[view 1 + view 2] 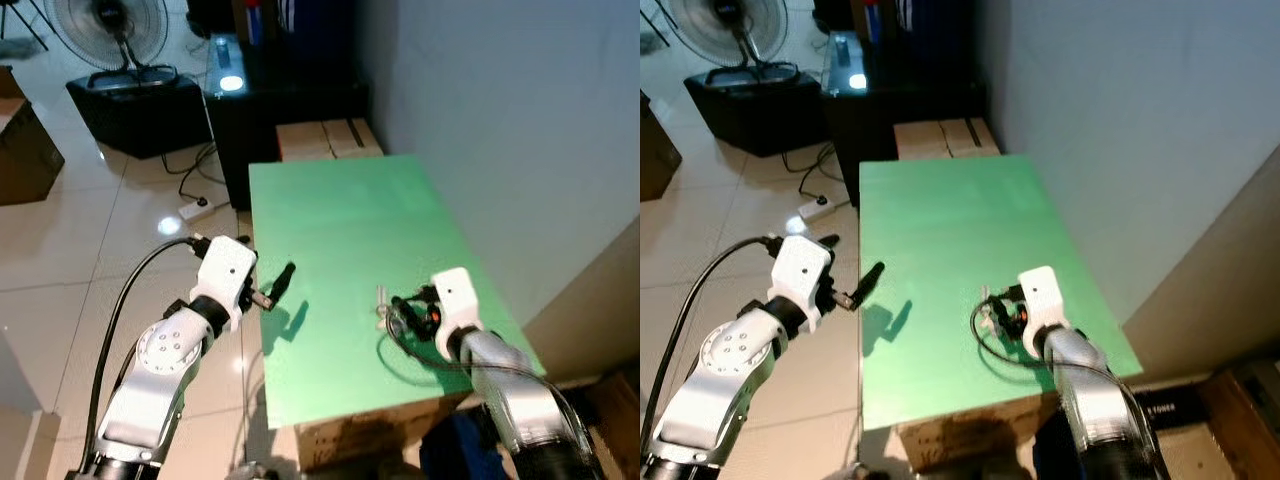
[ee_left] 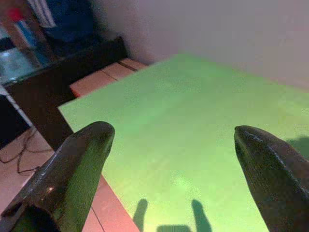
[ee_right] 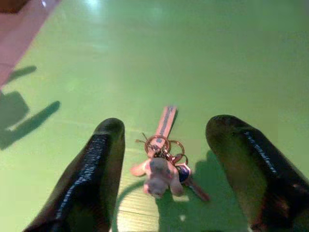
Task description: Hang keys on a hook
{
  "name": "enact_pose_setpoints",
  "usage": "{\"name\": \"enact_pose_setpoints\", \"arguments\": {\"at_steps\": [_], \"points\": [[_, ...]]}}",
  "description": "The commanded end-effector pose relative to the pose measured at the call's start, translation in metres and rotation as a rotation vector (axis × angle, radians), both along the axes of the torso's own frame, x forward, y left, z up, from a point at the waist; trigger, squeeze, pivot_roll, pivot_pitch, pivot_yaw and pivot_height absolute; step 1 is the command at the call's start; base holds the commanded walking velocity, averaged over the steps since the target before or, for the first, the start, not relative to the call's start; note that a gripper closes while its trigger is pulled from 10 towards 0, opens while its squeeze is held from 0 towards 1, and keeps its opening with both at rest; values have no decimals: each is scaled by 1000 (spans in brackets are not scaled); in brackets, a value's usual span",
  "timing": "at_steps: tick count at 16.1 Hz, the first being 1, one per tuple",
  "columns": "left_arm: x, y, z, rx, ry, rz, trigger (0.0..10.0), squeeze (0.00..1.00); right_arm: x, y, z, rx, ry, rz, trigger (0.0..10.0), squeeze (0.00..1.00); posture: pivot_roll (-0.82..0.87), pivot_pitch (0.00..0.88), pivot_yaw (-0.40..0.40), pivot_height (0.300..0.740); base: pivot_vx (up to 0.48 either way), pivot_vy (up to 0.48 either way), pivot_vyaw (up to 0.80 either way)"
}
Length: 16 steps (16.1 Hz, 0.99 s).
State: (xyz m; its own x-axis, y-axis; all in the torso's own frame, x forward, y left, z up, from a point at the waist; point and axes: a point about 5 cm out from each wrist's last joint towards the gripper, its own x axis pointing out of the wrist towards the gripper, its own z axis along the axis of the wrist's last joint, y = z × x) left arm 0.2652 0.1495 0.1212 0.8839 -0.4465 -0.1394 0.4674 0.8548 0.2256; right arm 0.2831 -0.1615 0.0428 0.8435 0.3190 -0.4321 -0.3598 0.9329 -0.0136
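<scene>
We see the keys (image 3: 164, 166) lying flat on the green tabletop (image 1: 350, 230), just ahead of the right gripper (image 3: 164, 145) and centred between its jaws. The right jaws stand wide open, one finger on either side of the bunch, neither touching it. The bunch consists of metal rings, a small pale figure charm, a dark key and a pinkish strap pointing away from the jaws. From the head views, we place the right gripper low over the tabletop's near right part, the keys (image 1: 388, 308) just beyond it.

The left gripper (image 1: 280, 283) hovers over the tabletop's near left edge, well apart from the keys. Its jaws are also spread wide, holding nothing; ahead of them we note bare green surface, with a dark cabinet (image 2: 48, 101) beyond the far edge.

A fan (image 1: 112, 30) stands on a black box far beyond the left jaws.
</scene>
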Motion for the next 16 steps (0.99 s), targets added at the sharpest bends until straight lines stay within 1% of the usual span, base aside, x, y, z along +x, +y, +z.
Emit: {"name": "enact_pose_setpoints", "arguments": {"at_steps": [1, 2, 4, 5, 6, 9, 10, 11, 12, 13, 15, 16], "points": [[-2, 0, 3, 14, 6, -28, 10000, 0, 6, -8, -4, 1, 14, -13, 10000, 1000, -109, 136, 33, 740, 0, 0, 0], [-5, 3, 6, 30, 18, -40, 10000, 0, 17, -16, -9, -2, 38, -44, 10000, 1000, -84, 163, 47, 740, 0, 0, 0], [-6, 4, 8, 45, 25, -49, 10000, 0, 23, -21, -10, -11, 54, -49, 10000, 1000, -64, 182, 57, 740, 0, 0, 0], [-8, 6, 10, 54, 30, -55, 10000, 0, 26, -25, -11, 4, 71, -56, 10000, 1000, -47, 199, 65, 740, 0, 0, 0], [-10, 10, 12, 69, 37, -59, 10000, 0, 30, -31, -12, -7, 88, -66, 10000, 1000, -19, 218, 77, 740, 0, 0, 0], [-15, 14, 14, 88, 53, -61, 10000, 0, 33, -46, -13, -36, 119, -93, 10000, 1000, -14, 226, 79, 740, 0, 0, 0], [-15, 13, 14, 87, 54, -61, 10000, 0, 31, -49, -14, -66, 123, -75, 10000, 1000, -19, 222, 77, 740, 0, 0, 0], [-14, 13, 14, 86, 53, -62, 10000, 0, 30, -50, -13, -97, 124, -47, 10000, 1000, -23, 215, 75, 740, 0, 0, 0], [-13, 12, 15, 84, 50, -62, 10000, 0, 30, -50, -13, -84, 129, -37, 10000, 1000, -28, 208, 74, 740, 0, 0, 0], [-12, 11, 16, 80, 46, -63, 10000, 0, 31, -47, -12, -48, 138, -21, 10000, 1000, -30, 203, 72, 740, 0, 0, 0], [-10, 11, 18, 78, 44, -63, 10000, 0, 30, -37, -12, 11, 157, 56, 10000, 1000, -41, 198, 77, 740, 0, 0, 0], [-8, 11, 19, 77, 41, -67, 10000, 0, 29, -29, -12, 67, 172, 106, 10000, 1000, -49, 193, 77, 740, 0, 0, 0]]}}
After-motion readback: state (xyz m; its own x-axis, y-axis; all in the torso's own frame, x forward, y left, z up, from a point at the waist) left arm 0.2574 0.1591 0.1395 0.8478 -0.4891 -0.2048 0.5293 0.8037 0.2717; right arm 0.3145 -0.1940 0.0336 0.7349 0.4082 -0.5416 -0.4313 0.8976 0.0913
